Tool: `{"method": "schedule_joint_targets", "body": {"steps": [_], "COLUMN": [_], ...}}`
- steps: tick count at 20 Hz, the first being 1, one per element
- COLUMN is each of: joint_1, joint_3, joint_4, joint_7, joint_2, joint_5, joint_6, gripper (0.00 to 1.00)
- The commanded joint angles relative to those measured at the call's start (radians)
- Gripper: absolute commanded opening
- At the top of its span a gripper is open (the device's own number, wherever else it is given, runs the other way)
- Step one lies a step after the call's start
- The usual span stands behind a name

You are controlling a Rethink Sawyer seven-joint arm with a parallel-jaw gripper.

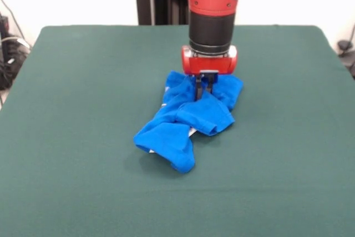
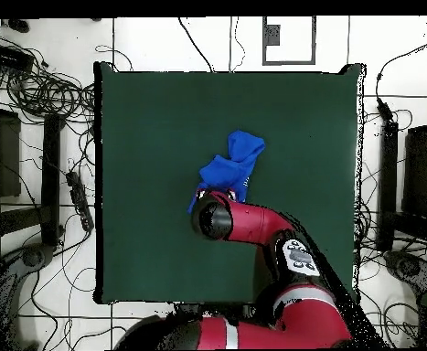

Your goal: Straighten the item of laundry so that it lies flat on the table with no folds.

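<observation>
- We see the item of laundry lying bunched near the middle of the table, a bright blue heap folded over itself several times, with only a sliver of its white print showing at the edges.
- Our arm comes straight down over the far part of the heap, and the tool has its two dark fingers drawn narrow, pressed into the cloth; we judge they pinch a fold of the shirt there, though the cloth hides the tips.
- We read this hold as chosen to lift or drag one layer off the others, since the near lobe is doubled under and will not open by itself.
- From overhead, the arm covers the part of the shirt nearest the base, and the rest of the heap pokes out beyond it.
- No containers stand on the table; the green cloth carries only the shirt.
- The task looks barely begun: no sleeve or hem lies flat yet.
</observation>
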Motion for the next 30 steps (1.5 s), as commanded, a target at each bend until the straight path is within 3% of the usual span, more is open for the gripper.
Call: {"method": "schedule_joint_targets", "body": {"steps": [1,7,9,10,11,14,16,26,30], "joint_1": [-0.037,-0.048,-0.028,0.026,0.039,-0.001,-0.017,-0.008,0.019], "joint_3": [0.041,0.056,0.048,0.008,0.001,0.063,0.082,0.078,0.068], "joint_4": [-0.008,0.0,0.027,0.058,0.077,0.158,0.171,0.146,0.154], "joint_7": [0.039,0.059,0.068,0.088,0.101,0.105,0.097,0.126,0.178], "joint_2": [-0.008,-0.027,-0.096,-0.193,-0.235,-0.379,-0.419,-0.442,-0.412], "joint_5": [-0.051,-0.055,-0.039,-0.032,-0.019,0.037,0.052,0.056,0.06], "joint_6": [0.144,0.155,0.224,0.271,0.31,0.448,0.495,0.522,0.448], "gripper": [0.0,0.0,0.0,0.0,0.0,0.0,0.0,0.0,0.0]}}
